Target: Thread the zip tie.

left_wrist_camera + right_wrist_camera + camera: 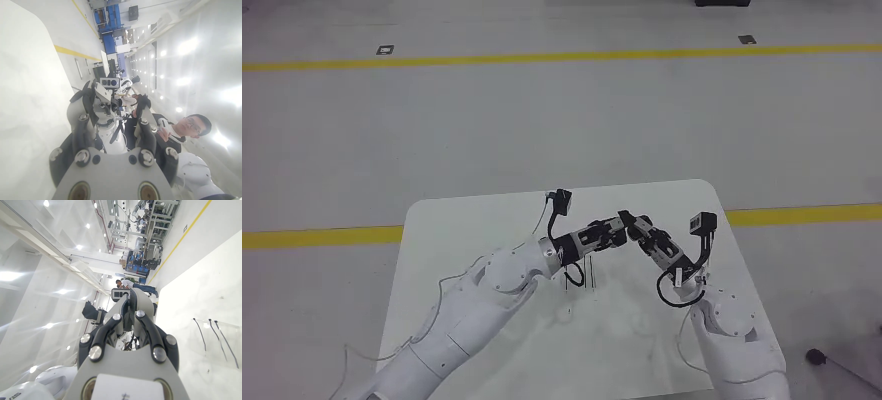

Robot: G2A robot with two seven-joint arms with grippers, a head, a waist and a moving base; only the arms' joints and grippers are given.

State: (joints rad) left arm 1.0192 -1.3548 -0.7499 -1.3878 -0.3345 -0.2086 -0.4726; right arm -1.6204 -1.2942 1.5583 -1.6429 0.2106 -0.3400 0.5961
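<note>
Both arms meet tip to tip in the air above the middle of the white table (472, 240). My left gripper (614, 228) (113, 97) is open, its dark fingertips (83, 94) spread wide. The right gripper's tip (102, 92) sits between them, close to one finger. My right gripper (640, 232) (130, 296) is shut, its ribbed pads (133, 302) pressed together; I cannot see anything held between them. Three black zip ties (217, 336) (585, 275) lie side by side on the table below the left arm.
The zip ties rest on a clear sheet (226, 332) on the table (208, 285). The table's rounded far edge (562, 195) is just beyond the grippers. White floor with yellow lines (542, 58) surrounds the table.
</note>
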